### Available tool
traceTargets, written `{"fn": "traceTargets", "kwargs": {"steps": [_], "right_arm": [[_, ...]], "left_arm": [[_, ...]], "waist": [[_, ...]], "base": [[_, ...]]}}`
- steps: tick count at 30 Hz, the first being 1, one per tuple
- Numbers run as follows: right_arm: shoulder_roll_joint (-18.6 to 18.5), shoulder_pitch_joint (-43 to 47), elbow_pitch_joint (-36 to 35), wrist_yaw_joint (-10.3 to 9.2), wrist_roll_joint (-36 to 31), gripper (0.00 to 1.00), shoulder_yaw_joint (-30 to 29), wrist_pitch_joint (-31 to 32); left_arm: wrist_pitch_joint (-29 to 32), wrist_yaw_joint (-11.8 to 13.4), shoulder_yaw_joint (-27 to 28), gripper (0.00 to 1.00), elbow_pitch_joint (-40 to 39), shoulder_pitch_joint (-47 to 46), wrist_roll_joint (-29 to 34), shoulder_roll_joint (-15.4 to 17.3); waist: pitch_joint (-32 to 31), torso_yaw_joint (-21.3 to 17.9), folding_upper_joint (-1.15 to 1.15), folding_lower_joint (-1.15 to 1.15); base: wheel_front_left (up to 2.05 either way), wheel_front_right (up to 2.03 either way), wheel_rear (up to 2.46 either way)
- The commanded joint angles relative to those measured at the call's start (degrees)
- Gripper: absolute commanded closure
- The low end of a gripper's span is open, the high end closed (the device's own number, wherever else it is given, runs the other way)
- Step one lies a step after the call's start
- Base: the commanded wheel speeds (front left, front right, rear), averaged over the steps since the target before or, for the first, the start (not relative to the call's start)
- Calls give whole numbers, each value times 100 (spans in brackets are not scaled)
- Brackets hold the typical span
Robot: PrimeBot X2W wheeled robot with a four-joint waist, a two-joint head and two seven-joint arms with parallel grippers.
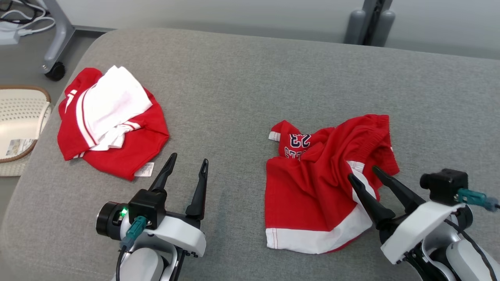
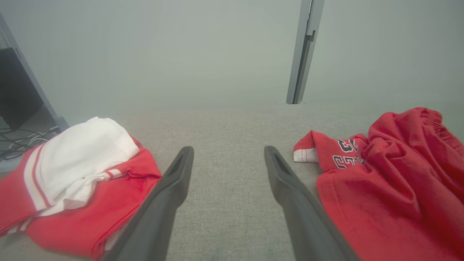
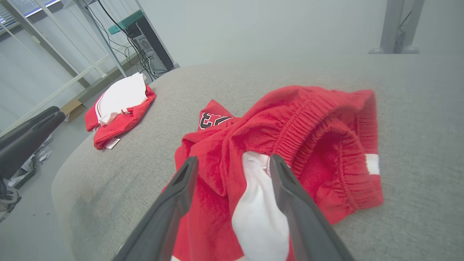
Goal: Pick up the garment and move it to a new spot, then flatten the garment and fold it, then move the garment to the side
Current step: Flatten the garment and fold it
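starting at the left, a red and white pile [image 1: 111, 121] of clothes sits near the left edge of the grey padded surface [image 1: 242, 86], loosely folded; i take it for finished work set aside. next comes the left claw [image 1: 188, 158], fingers spread wide over bare surface and touching nothing. right of centre lies the garment [image 1: 312, 187], red shorts with a white hem and a printed number. it is bunched up, the elastic waistband rumpled toward the far right and a white stripe folded over on top. the right claw [image 1: 362, 172] sits over its near right part, fingers apart on either side of that white stripe, not pinching it. by my reading the garment is set down at its spot. flattening is not yet done, and folding and moving it aside are left too.
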Motion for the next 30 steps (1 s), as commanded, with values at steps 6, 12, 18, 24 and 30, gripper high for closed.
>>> {"fn": "traceTargets", "kwargs": {"steps": [6,12,18,24,30], "right_arm": [[32,737,-528,11,-52,0,-667,-873],[350,1001,-491,10,-643,0,-1424,-1599],[555,1089,-439,11,-1224,0,-1847,-1794],[755,1418,-334,10,-1807,0,-2124,-1873],[1025,1915,-325,10,-2153,0,-2319,-1916]], "left_arm": [[94,140,105,0,-175,113,-46,207],[122,279,269,0,-330,228,-94,359],[88,433,434,0,-534,406,-132,486],[95,636,516,0,-799,815,-148,601],[94,817,571,0,-1023,1329,-204,656]], "waist": [[-236,-528,0,0],[-406,-759,0,0],[-586,-843,0,0],[-824,-825,0,0],[-1080,-802,0,0]], "base": [[0,0,0],[0,0,0],[0,0,0],[0,0,0],[0,0,0]]}}
